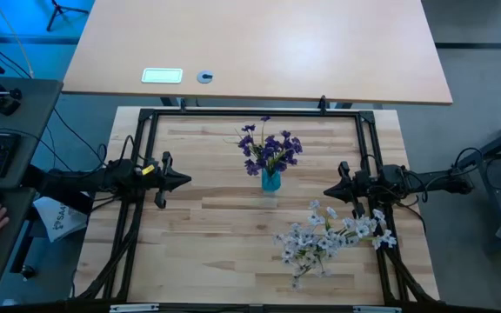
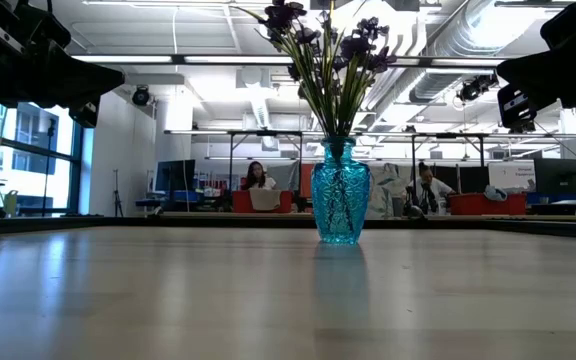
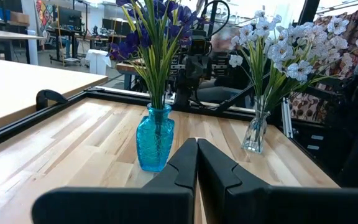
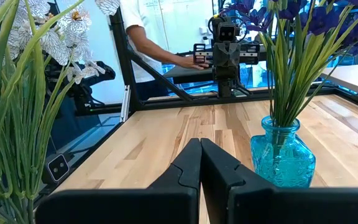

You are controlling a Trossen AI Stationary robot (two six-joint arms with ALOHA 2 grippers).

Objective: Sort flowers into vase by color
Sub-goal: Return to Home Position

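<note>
**Sorting:** it appears complete. The purple flowers (image 1: 270, 149) stand in the blue vase (image 1: 270, 181) near the middle of the worktop (image 1: 207, 235), toward its far edge. The white flowers (image 1: 333, 235) stand in the clear vase (image 3: 254, 132), nearer the front on the right side. No loose sprig shows on the boards in the overhead view.

**Left pincer** (image 1: 181, 181): it sits at the left side, level with the blue vase, well apart from it and pointing inward. Its wrist view shows the fingers pressed together with nothing between them.

**Right pincer** (image 1: 329, 191): it sits at the right side and faces the left one across the blue vase. Its fingers are likewise together and empty. The white blooms spread just beside its arm.

**Step in hand, by judgement:** the arms are being parked at rest, and no flower is being handled.

**Next move:** it calls only for settling into that pose. The right arm should stay clear of the white blooms beside it. A brush could tip the clear vase, which looks slim and top-heavy.
</note>
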